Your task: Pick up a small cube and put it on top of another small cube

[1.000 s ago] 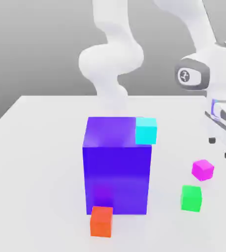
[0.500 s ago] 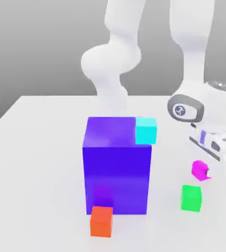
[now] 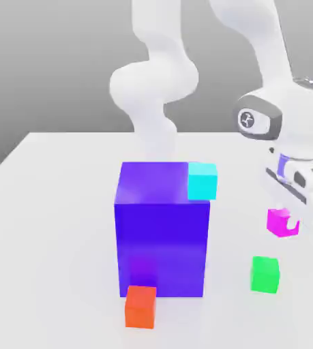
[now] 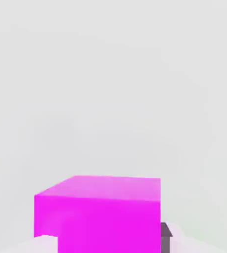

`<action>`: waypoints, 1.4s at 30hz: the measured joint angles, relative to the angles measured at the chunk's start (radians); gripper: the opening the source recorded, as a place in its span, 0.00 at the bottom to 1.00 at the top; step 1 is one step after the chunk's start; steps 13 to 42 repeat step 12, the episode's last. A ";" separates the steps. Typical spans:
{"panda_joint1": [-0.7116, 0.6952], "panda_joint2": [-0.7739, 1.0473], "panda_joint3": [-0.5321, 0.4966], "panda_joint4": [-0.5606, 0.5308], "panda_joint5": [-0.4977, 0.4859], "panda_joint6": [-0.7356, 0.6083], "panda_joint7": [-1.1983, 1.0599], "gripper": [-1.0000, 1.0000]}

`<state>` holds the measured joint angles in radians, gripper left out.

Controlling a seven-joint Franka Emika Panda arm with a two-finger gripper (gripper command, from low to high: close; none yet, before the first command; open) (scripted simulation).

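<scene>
The exterior view looks down at an angle across the white table from beyond its near edge, taking in arm and blocks. The hand view sits very close above the magenta cube, shared with the exterior view.

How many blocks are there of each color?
Blue-purple big block: 1
Cyan cube: 1
Magenta cube: 1
Green cube: 1
Orange-red cube: 1
Total: 5
</scene>
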<state>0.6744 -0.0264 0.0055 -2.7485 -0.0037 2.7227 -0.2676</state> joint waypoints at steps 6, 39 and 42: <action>-0.072 0.063 -0.028 0.048 0.013 0.015 -0.033 0.00; -0.073 0.177 -0.026 0.053 0.017 0.123 -0.036 1.00; -0.073 0.177 -0.026 0.053 0.017 0.123 -0.036 1.00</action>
